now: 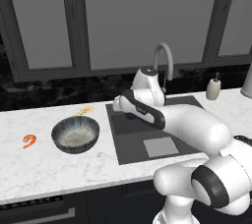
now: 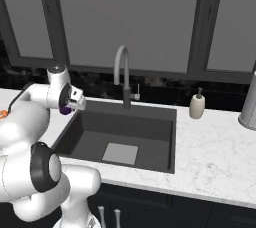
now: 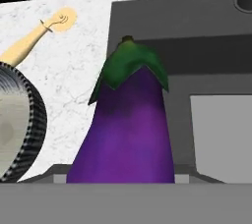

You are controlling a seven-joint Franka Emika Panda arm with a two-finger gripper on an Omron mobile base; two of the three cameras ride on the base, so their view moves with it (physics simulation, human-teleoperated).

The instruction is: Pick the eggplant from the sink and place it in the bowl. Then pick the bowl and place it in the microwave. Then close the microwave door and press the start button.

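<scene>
The arm reaches forward over the left edge of the sink point(image 1: 147, 142), with the tool point(image 2: 70, 103) positioned above the basin's left side. The eggplant point(image 3: 128, 125) stands stem-up directly in front of the hand camera, purple body and green cap, raised clear of the sink floor; a small purple patch of it shows at the tool in both base views. The tool is clenched on the eggplant. The bowl point(image 1: 75, 134) sits upright on the white marble bench point(image 1: 29, 169) just left of the sink, nothing inside it. An orange shrimp point(image 1: 29, 141) lies on the bench to the bowl's left, apart from it. A curved faucet point(image 2: 122, 74) stands behind the sink, and a soap dispenser point(image 2: 197, 105) stands to its right.
</scene>
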